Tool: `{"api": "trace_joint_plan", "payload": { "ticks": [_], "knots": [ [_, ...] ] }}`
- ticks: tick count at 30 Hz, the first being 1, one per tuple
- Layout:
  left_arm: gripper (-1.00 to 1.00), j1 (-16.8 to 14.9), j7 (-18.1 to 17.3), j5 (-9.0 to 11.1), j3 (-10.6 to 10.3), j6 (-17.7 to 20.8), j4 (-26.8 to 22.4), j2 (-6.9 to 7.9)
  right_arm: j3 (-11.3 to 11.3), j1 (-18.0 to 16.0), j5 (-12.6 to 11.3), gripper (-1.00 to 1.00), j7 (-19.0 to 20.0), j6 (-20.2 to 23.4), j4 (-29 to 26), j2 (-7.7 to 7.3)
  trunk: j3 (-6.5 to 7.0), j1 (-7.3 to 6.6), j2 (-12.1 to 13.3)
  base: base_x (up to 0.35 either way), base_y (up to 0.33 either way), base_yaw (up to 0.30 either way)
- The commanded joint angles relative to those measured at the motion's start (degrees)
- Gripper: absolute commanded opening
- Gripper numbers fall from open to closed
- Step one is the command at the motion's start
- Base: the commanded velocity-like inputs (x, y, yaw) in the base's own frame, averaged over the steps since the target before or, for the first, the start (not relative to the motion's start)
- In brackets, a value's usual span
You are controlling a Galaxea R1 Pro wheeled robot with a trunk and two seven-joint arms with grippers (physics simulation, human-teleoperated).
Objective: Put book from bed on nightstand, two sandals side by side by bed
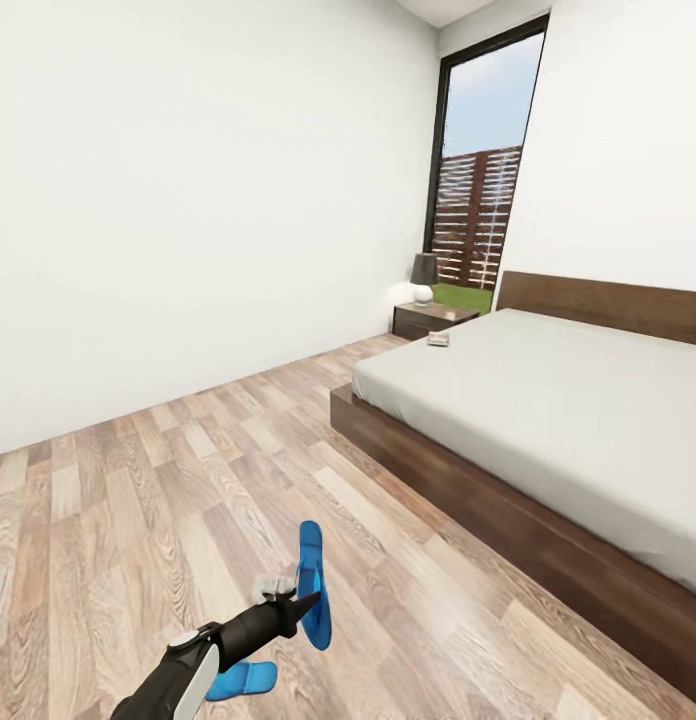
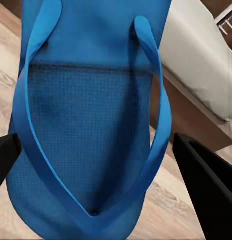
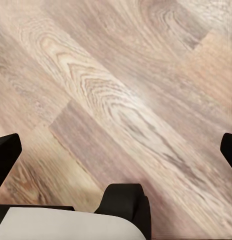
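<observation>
While left end effector [image 1: 300,603] grips sandal [image 1: 312,583], second sandal [image 1: 242,680] half-hidden; right end effector [image 3: 116,150] spread.

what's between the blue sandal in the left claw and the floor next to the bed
Nothing visible. The left claw holds the flat bright blue sandal above bare light brown wood-plank floor, which runs unbroken to the dark brown wooden frame of the bed. The second blue sandal lies behind, away from that path.
</observation>
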Motion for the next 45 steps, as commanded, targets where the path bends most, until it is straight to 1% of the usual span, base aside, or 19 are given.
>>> {"api": "trace_joint_plan", "payload": {
  "ticks": [1,28,36,45],
  "knots": [
    [-1.0,0.0,-0.2,0.6,0.1,0.6,0.0,-0.02,-0.2,0.0,-0.5,1.0,0.3,0.4,-0.1,0.01,-0.05,-0.01,0.0,0.0,0.0,-0.3],
    [-1.0,0.0,-0.2,0.6,0.1,0.6,0.0,0.07,-0.2,0.0,-0.5,1.0,0.2,0.4,-0.1,0.01,-0.05,-0.01,0.0,0.004,0.0,-0.3],
    [-1.0,0.0,-0.2,0.6,0.2,0.6,0.0,0.07,-0.2,0.0,-0.5,1.0,0.2,0.4,-0.1,0.01,-0.05,-0.01,0.0,0.136,-0.004,-0.3],
    [-1.0,0.0,-0.2,0.6,0.2,0.6,0.0,0.07,-0.2,0.0,-0.5,1.0,0.2,0.4,-0.1,0.01,-0.05,-0.01,0.0,0.202,-0.094,-0.3]
  ]
}}
